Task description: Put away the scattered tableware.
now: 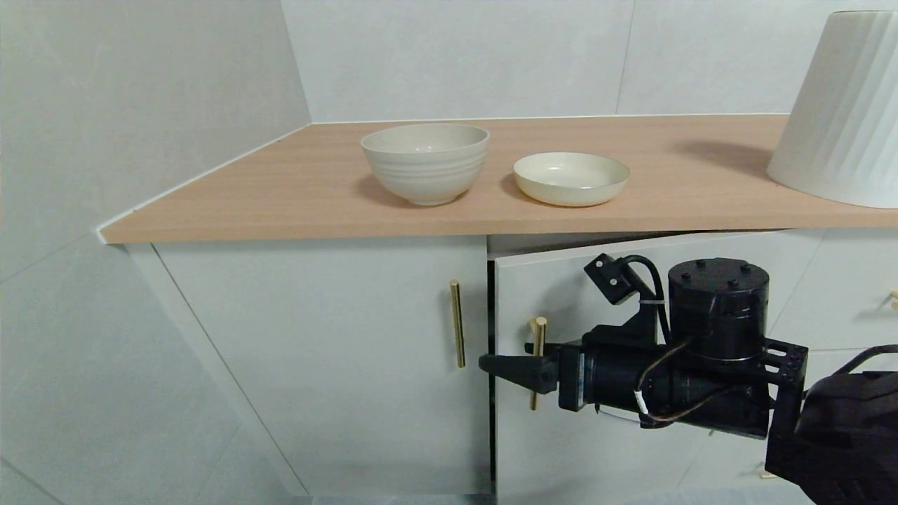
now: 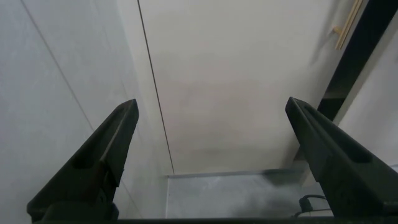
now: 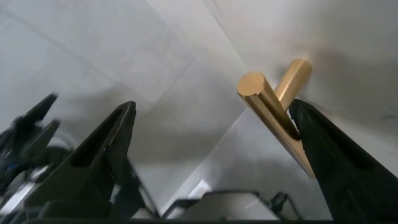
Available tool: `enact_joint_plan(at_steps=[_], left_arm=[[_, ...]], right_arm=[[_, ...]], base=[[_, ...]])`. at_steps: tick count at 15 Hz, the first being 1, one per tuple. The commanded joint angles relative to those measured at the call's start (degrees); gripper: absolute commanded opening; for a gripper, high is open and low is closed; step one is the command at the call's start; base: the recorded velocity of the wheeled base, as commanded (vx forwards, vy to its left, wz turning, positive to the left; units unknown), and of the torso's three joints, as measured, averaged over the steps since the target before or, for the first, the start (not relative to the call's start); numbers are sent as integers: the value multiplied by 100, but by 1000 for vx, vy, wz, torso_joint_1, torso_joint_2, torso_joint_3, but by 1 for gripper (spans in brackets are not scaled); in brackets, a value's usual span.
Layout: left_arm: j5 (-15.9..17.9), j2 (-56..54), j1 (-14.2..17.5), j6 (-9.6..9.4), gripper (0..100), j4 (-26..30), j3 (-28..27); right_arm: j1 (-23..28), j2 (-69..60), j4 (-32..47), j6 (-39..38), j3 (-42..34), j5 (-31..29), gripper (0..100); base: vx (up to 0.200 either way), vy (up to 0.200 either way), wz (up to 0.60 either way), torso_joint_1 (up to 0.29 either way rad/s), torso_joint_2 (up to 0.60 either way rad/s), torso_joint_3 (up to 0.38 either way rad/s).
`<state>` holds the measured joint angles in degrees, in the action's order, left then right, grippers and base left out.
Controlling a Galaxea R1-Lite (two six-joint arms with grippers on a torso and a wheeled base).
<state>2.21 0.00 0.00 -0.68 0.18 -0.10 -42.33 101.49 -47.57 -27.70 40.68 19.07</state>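
A deep cream bowl [image 1: 425, 163] and a shallow cream dish [image 1: 571, 178] stand side by side on the wooden counter [image 1: 280, 203]. Below them, my right gripper [image 1: 523, 370] is at the right cabinet door [image 1: 561, 449], which stands slightly ajar. In the right wrist view this gripper [image 3: 211, 118] is open, with the door's gold handle [image 3: 273, 118] between its fingers, close against one finger [image 3: 329, 155]. The left gripper [image 2: 211, 112] is open and holds nothing, low in front of the left cabinet door [image 2: 236, 93].
The left door [image 1: 316, 351] is closed and has its own gold handle [image 1: 457, 322]. A large white ribbed lampshade [image 1: 842, 112] stands on the counter's right end. Tiled walls close in the left side and the back.
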Motion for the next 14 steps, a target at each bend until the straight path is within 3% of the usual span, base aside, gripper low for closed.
enact_joint_plan(at_steps=[1,5,11,14], left_arm=[[-1,0,0,-2,100,-1,1],[-1,0,0,-2,100,-1,1],[-1,0,0,-11,100,-1,1],[25,0,0,-143,100,-18,10]], right_arm=[[31,-428,406,-8,-78,405,100],[225,-911,1048,1,-95,1178,100],[234,-955,1092,1,-148,1196,100],[225,-947,1083,10,-183,1196,100]], base=[[0,0,0,0,0,0],[0,0,0,0,0,0],[0,0,0,0,0,0],[0,0,0,0,0,0]])
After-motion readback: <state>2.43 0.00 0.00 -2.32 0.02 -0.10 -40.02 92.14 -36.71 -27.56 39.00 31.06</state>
